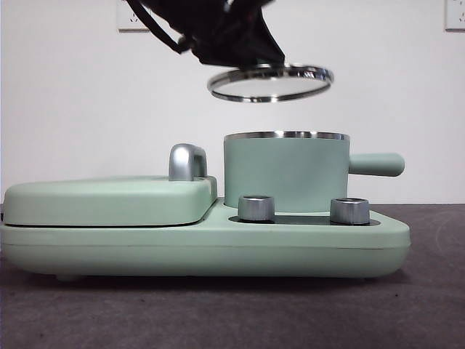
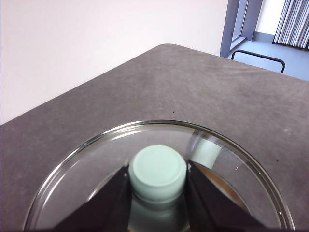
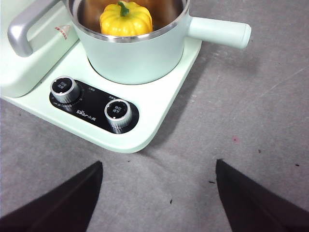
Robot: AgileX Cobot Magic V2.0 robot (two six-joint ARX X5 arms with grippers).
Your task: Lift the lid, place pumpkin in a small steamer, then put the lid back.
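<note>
Two steel dials (image 1: 256, 208) sit at the front of the mint green base appliance (image 1: 203, 243), just before the small steamer (image 1: 285, 173). Inside the steamer lies the pumpkin (image 3: 126, 19), stem up. Above the steamer, in the air and a little tilted, hangs the lid (image 1: 270, 82); the left gripper (image 2: 157, 180) has its jaws pressed on the mint knob (image 2: 158, 166). Over the grey table (image 3: 251, 121), the right gripper (image 3: 159, 188) has its jaws wide apart and holds nothing.
</note>
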